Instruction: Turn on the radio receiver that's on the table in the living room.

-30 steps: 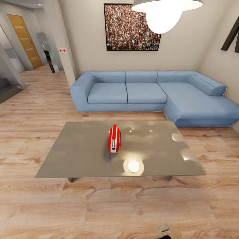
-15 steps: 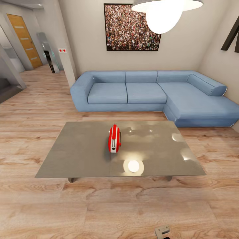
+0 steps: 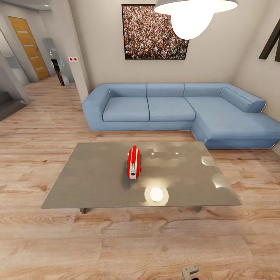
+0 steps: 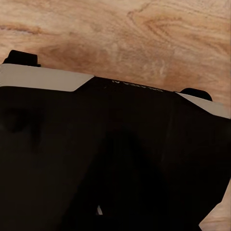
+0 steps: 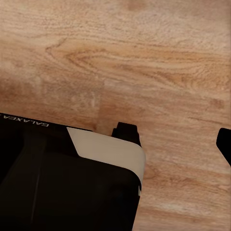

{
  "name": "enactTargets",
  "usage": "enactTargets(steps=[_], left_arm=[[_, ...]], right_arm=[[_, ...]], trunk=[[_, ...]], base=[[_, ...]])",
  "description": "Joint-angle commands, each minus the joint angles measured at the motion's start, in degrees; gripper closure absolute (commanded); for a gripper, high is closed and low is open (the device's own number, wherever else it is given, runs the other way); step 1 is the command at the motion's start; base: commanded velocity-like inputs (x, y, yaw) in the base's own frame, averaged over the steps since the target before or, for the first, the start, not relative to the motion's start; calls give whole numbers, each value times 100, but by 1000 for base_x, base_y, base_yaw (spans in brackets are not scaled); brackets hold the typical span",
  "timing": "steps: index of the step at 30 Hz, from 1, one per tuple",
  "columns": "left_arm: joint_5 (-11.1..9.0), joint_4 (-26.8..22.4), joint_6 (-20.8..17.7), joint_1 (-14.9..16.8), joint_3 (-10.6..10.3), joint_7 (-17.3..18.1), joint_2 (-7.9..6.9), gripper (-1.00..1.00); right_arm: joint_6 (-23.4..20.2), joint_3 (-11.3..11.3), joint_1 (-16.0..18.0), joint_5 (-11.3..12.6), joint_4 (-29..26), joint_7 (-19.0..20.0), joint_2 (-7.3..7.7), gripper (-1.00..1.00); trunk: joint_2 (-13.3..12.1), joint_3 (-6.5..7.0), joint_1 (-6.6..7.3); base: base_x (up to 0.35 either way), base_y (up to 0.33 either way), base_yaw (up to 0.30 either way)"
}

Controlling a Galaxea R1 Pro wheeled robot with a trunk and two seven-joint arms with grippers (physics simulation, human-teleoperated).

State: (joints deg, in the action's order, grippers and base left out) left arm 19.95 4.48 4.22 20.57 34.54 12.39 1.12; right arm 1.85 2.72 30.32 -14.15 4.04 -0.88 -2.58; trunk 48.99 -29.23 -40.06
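The red radio receiver (image 3: 133,162) with white trim stands upright near the middle of the low grey table (image 3: 97,182), narrow end toward me. Its dial is hidden from this side. The table sits on the living room's light wood floor (image 3: 140,241), in front of the blue L-shaped sofa (image 3: 171,109). At the head view's bottom edge a small grey piece of my right arm (image 3: 190,270) pokes in, well short of the table. Both wrist views look down on my black and white base (image 4: 96,159) (image 5: 57,178) over the planks; no fingers are distinct there.
A crowd photo (image 3: 154,32) hangs above the sofa and a dome pendant lamp (image 3: 192,17) hangs over the table, mirrored as a bright spot (image 3: 156,194) on its top. A corridor with a wooden door (image 3: 29,46) opens at the far left, beside a wall corner (image 3: 76,58).
The grey arm piece at the head view's bottom edge has sunk slightly lower. The radio, the table and the view itself have not shifted.
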Motion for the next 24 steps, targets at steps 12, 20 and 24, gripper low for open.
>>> enactTargets(steps=[12,20,24], left_arm=[[0,0,0,0,0,0,1,100],[0,0,0,1,0,0,2,100],[0,0,0,1,0,0,1,100]], right_arm=[[0,0,0,0,0,0,0,-100],[0,0,0,0,0,0,0,-100],[0,0,-2,0,0,0,-2,-100]], trunk=[[0,0,0],[0,0,0],[0,0,0]], base=[[0,0,0],[0,0,0],[0,0,0]])
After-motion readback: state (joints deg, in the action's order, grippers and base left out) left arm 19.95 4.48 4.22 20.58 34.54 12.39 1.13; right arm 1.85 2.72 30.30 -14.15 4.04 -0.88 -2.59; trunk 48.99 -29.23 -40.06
